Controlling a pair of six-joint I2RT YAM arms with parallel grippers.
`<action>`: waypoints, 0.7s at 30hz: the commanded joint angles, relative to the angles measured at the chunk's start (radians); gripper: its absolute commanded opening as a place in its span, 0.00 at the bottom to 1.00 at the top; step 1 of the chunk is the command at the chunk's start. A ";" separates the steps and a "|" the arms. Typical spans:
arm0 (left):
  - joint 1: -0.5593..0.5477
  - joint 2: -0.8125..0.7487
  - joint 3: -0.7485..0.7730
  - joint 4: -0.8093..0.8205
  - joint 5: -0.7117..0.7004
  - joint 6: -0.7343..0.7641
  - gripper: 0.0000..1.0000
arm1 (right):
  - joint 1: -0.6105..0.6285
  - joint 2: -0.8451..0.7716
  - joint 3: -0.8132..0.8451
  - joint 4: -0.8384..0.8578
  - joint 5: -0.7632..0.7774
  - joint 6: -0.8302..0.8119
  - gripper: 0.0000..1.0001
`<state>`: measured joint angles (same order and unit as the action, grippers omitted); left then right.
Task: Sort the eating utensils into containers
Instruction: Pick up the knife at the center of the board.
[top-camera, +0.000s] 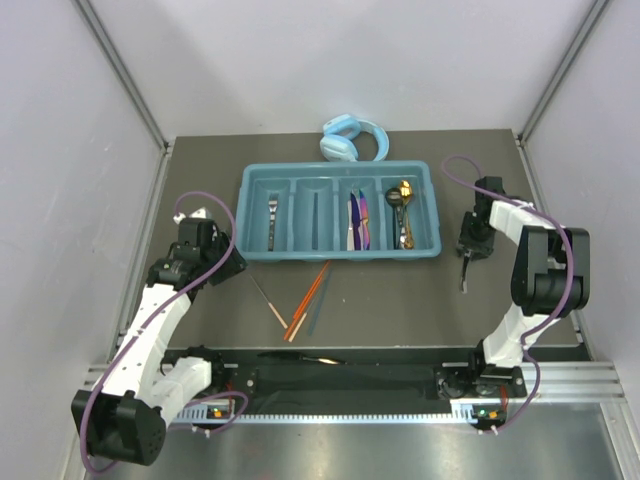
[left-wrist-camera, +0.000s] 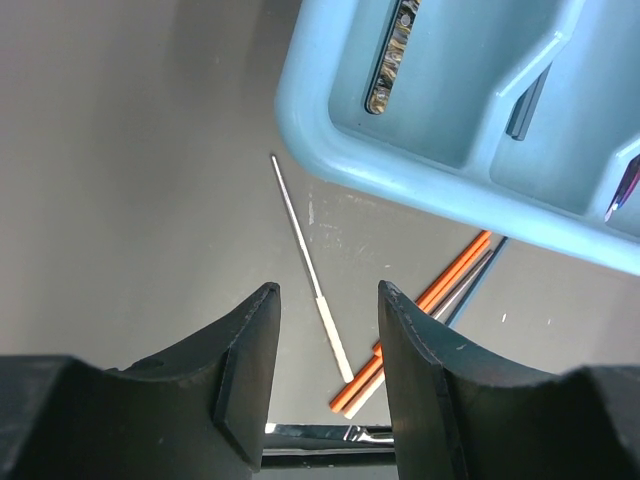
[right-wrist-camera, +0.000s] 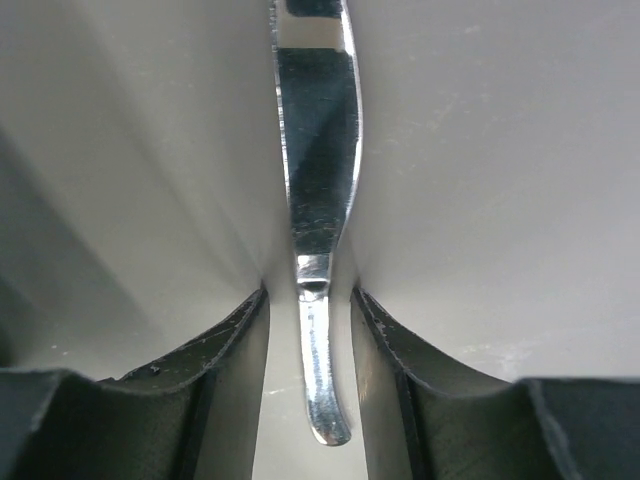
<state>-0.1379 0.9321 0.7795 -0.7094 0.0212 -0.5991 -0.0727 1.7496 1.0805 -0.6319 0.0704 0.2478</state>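
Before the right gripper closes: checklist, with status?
1. Silver utensil centred between right gripper fingers: ok.
2. Right jaws open, gaps either side: ok.
3. Left gripper open, empty: ok.
4. Utensil type, so which tray compartment: cannot tell.
5. Orange chopsticks sorted: not ok, loose on table.

No text, label, brand name, number or sign can be read anywhere in these views.
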 joint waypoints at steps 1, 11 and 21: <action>0.004 -0.003 0.010 0.044 0.020 0.013 0.49 | -0.004 0.071 -0.076 -0.038 0.065 0.008 0.37; 0.004 -0.006 0.014 0.042 0.016 0.016 0.49 | -0.004 0.082 -0.086 -0.026 0.028 -0.001 0.00; 0.004 0.002 0.014 0.041 0.013 0.015 0.49 | 0.139 0.036 -0.094 -0.015 0.026 0.027 0.00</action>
<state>-0.1379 0.9321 0.7795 -0.7063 0.0334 -0.5983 -0.0265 1.7252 1.0489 -0.6086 0.1242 0.2462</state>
